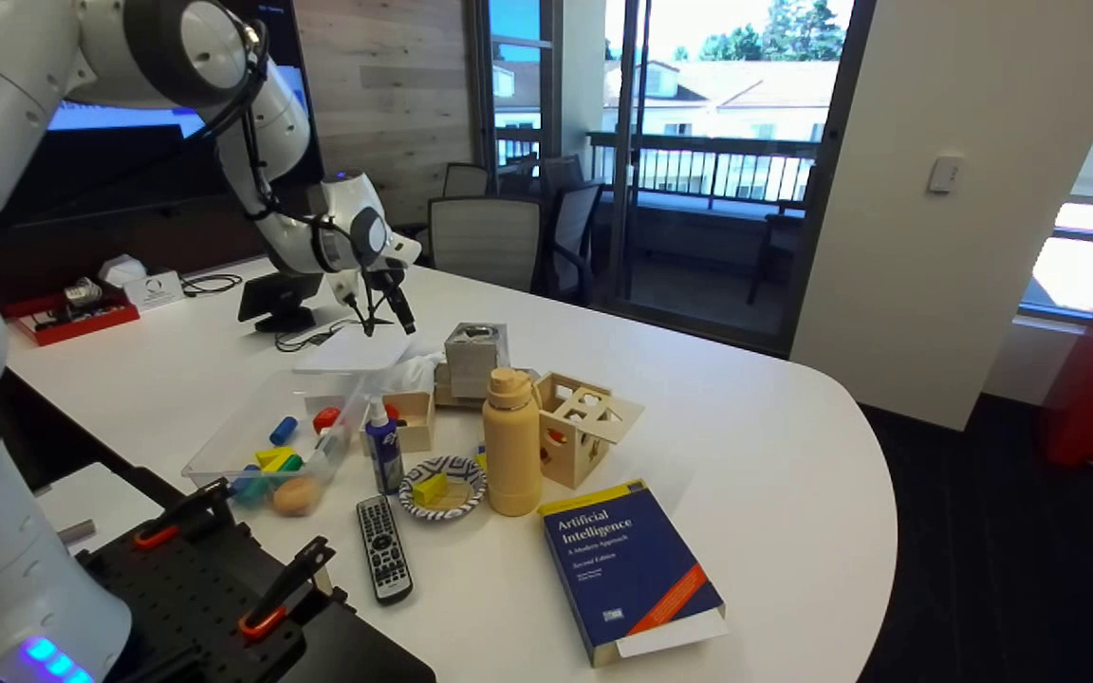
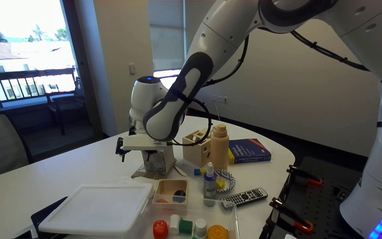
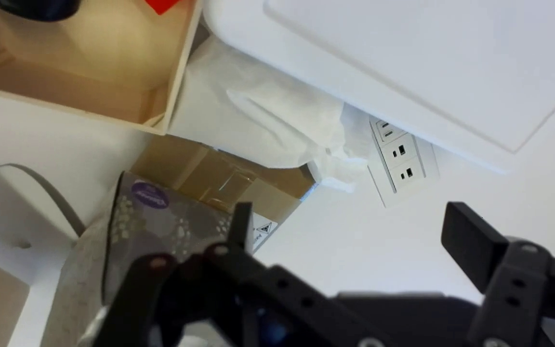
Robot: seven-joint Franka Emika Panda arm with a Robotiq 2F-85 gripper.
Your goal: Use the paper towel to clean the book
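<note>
We list one blue book [image 1: 627, 569], titled "Artificial Intelligence", lying flat, front cover up, on the white counter [image 1: 793, 455], near a tan bottle [image 1: 513, 455] in both exterior views. Next we enter one paper towel [image 3: 268, 106], white, crumpled, between a wooden box [image 3: 89, 99] and a white lid [image 3: 403, 62], its edge overlapping brown cardboard [image 3: 181, 164]. Jaws: one pair, standing wide apart above the counter, well away from the book.

The paper towel [image 3: 282, 113] looks matt (and creased), the lid [image 3: 417, 62] smooth plastic.
</note>
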